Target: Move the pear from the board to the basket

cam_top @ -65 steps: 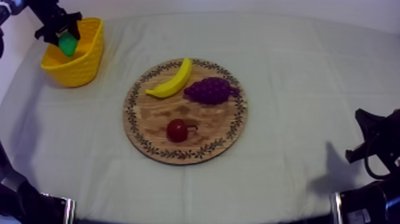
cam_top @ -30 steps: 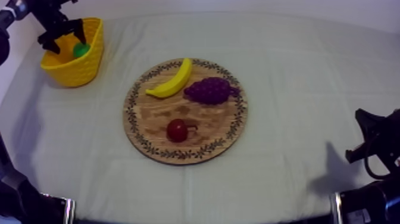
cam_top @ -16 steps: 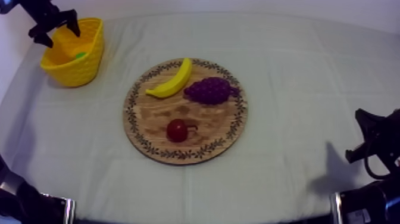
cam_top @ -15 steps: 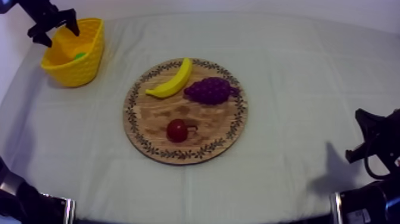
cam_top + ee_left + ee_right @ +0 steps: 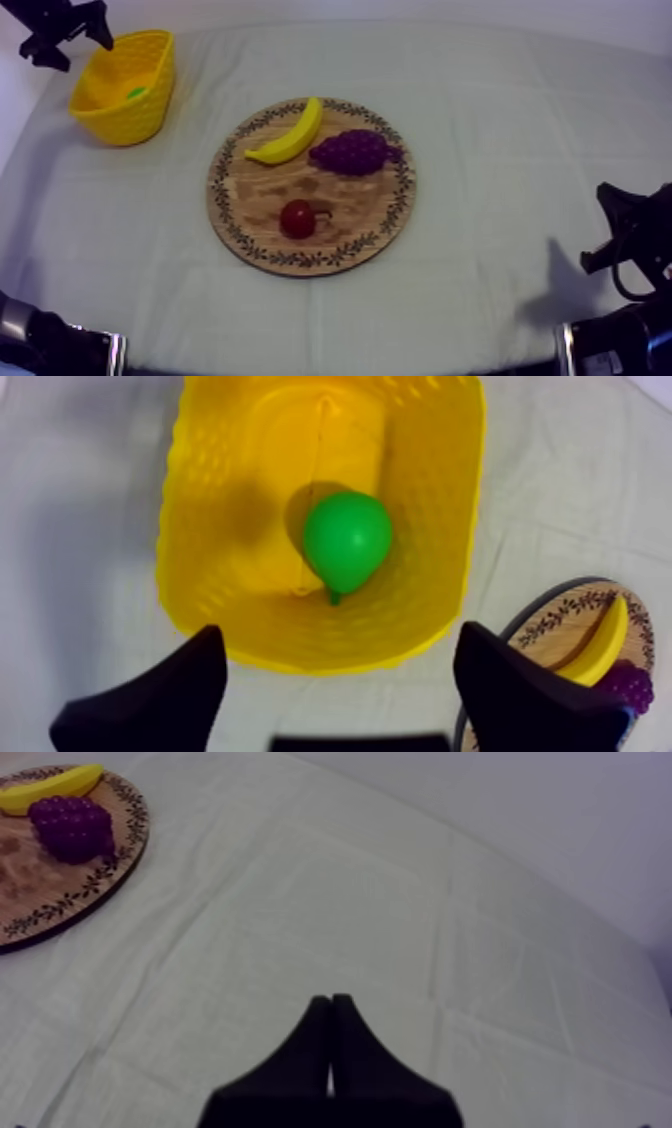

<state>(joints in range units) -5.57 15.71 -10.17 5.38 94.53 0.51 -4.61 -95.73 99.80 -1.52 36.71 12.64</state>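
Note:
The green pear [image 5: 347, 539] lies free on the floor of the yellow basket [image 5: 300, 656], stem toward the near wall. Above the basket my left gripper [image 5: 340, 634] hangs open, its two fingers spread wide with nothing between them. From the top view the pear [image 5: 135, 93] is a small green patch inside the basket [image 5: 150, 110] at the far left, and the left gripper [image 5: 70, 40] is just beyond the basket's far left rim. My right gripper [image 5: 330, 1002] is shut on nothing, low at the right [image 5: 612, 228] over bare cloth.
The round wooden board [image 5: 250, 200] sits mid-table with a banana [image 5: 290, 135], a bunch of grapes [image 5: 352, 152] and a small red fruit [image 5: 297, 218] on it. Open cloth stretches between the board and both table sides.
The left gripper let go of the pear into the basket, then lifted away toward the far left. The pear settled on the basket floor. The right arm stayed still.

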